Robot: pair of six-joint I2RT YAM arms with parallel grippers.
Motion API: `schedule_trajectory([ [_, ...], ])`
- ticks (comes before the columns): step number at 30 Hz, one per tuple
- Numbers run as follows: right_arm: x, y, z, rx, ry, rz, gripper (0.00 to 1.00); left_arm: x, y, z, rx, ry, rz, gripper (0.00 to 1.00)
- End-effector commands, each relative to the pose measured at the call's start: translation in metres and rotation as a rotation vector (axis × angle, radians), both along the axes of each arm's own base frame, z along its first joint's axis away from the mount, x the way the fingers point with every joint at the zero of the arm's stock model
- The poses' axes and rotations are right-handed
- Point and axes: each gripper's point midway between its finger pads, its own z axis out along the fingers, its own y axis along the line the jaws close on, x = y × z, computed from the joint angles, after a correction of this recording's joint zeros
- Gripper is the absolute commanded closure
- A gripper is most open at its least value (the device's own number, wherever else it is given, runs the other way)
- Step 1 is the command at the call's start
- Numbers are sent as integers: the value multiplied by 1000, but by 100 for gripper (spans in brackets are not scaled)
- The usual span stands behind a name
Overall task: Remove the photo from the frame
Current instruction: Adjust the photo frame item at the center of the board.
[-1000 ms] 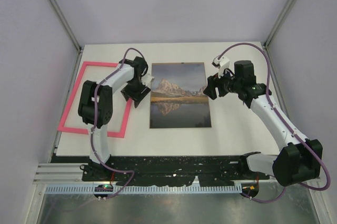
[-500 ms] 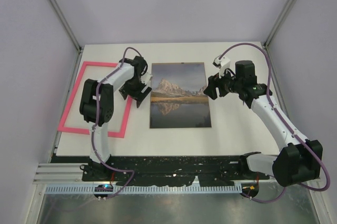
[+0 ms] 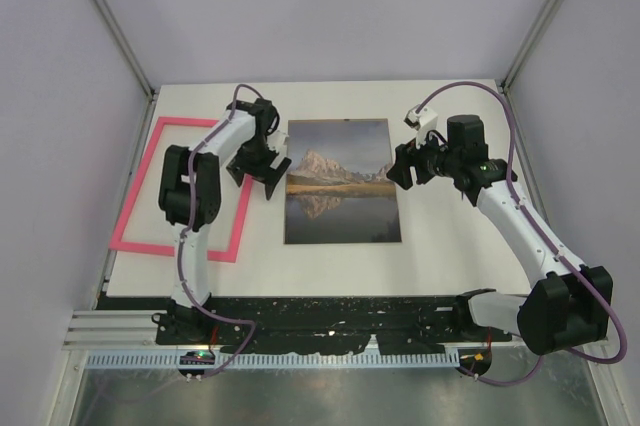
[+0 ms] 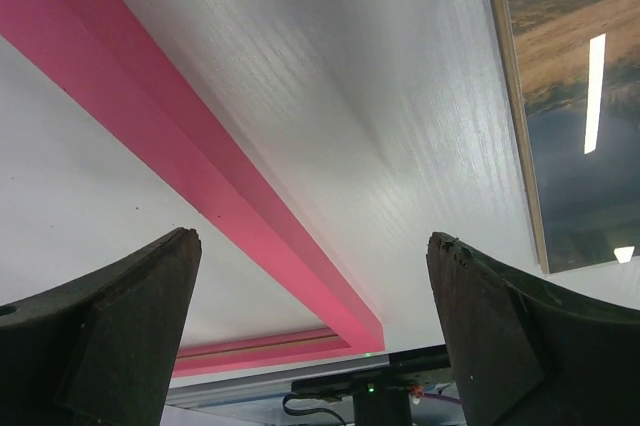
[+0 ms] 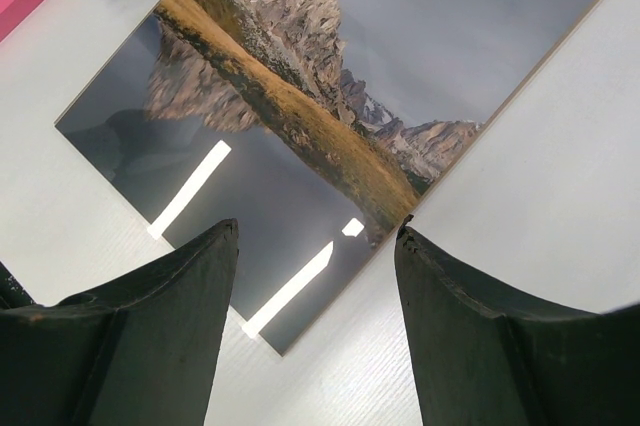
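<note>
On the white table (image 3: 450,256) the photo (image 3: 340,208) lies flat, apart from the frame (image 3: 135,236). My left gripper (image 3: 272,178) and right gripper (image 3: 398,172) flank it, jaws wide and empty, since I judge nothing needs holding.

Bare table (image 3: 450,256) is free at lower right. The left gripper (image 3: 272,176) crowds the strip between frame (image 3: 140,246) and photo (image 3: 340,216); the right gripper (image 3: 397,171) hangs over the photo's right edge.
</note>
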Motion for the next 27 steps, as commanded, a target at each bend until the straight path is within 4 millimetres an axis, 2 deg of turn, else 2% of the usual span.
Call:
schedule_trajectory([
  [1, 6, 2, 14, 27, -44, -4, 32, -1, 1, 8, 8, 22, 47, 0],
  [5, 7, 3, 13, 31, -40, -2, 32, 6, 8, 8, 65, -3, 81, 0],
  [10, 8, 8, 11, 57, -7, 7, 32, 10, 6, 9, 68, 6, 108, 0],
  [13, 7, 12, 18, 79, -7, 18, 32, 10, 4, 9, 61, 5, 128, 0],
  [17, -7, 39, 39, 134, -52, 148, 30, 7, -7, 11, -24, 10, 175, 0],
  [18, -6, 45, 45, 131, -69, 162, 30, 9, -5, 13, -25, -5, 198, 0],
  [20, -12, 69, 49, 108, -84, 227, 29, 15, 1, 15, -18, -31, 223, 0],
  [23, -10, 95, 41, 68, -58, 273, 29, 12, 1, 12, -60, 10, 252, 0],
  [24, -15, 108, 43, 61, -55, 309, 29, 11, 1, 12, -68, 21, 256, 0],
  [27, -16, 131, 34, 30, -11, 352, 29, 5, -8, 9, -124, 47, 263, 0],
])
